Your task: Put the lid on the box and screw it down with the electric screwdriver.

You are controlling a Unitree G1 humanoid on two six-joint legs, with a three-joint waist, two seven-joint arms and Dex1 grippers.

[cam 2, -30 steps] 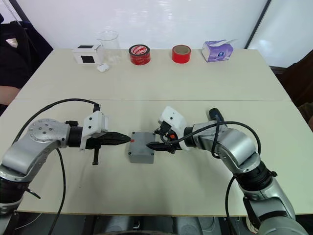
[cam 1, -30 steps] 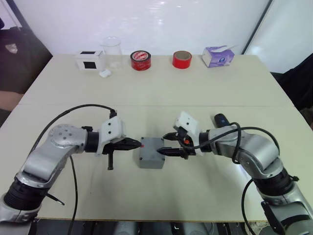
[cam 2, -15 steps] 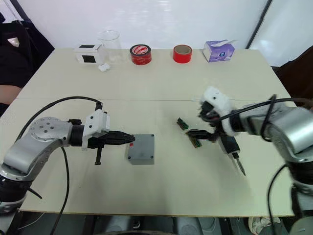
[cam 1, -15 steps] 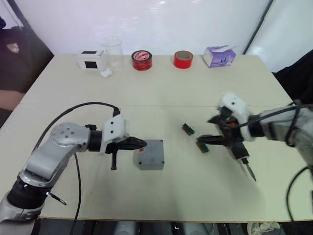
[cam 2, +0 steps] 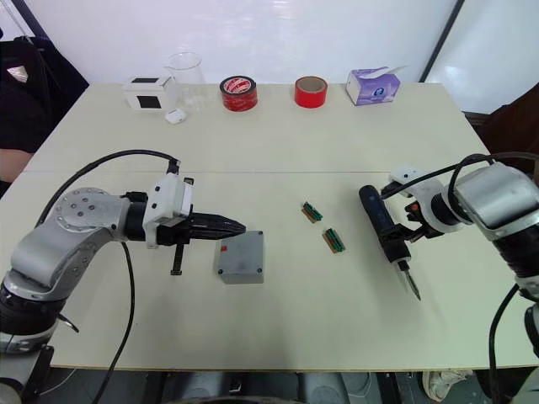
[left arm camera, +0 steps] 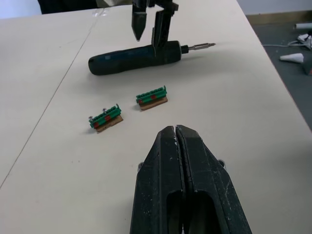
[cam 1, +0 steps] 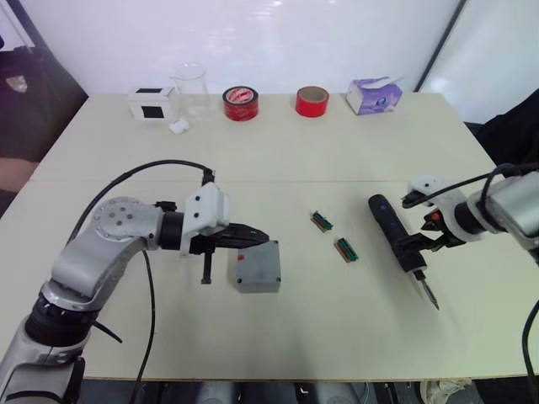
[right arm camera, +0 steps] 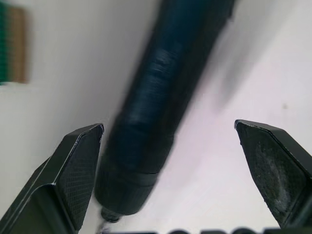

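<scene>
- The box point(cam 2: 240, 257) lies on the table point(cam 2: 278, 151) with the lid point(cam 1: 258, 263) already sitting flat on top of it, a small red mark on its side toward the left gripper.
- The left gripper point(cam 1: 258, 237) hangs over the box's left edge, its two black fingers pressed together with nothing between them; the left wrist view shows them shut point(left arm camera: 178, 161).
- The electric screwdriver point(cam 2: 384, 234) lies flat on the table, well apart from the box on the robot's right side, its metal bit pointing toward the robot.
- The right gripper point(cam 2: 410, 234) sits at the screwdriver's bit end, fingers spread wide; in the right wrist view the tool's dark body point(right arm camera: 168, 112) lies between the two fingertips, close beside one and clear of the other.
- Two small green connector pieces point(cam 2: 313, 211) point(cam 2: 335, 241) lie between the box and the screwdriver, nearer the screwdriver.
- Along the far edge, well away from both grippers: a white box with a black square point(cam 1: 152, 103), a clear beaker point(cam 1: 191, 87), two red tape rolls point(cam 1: 241, 103) point(cam 1: 312, 101) and a tissue pack point(cam 1: 376, 95).
</scene>
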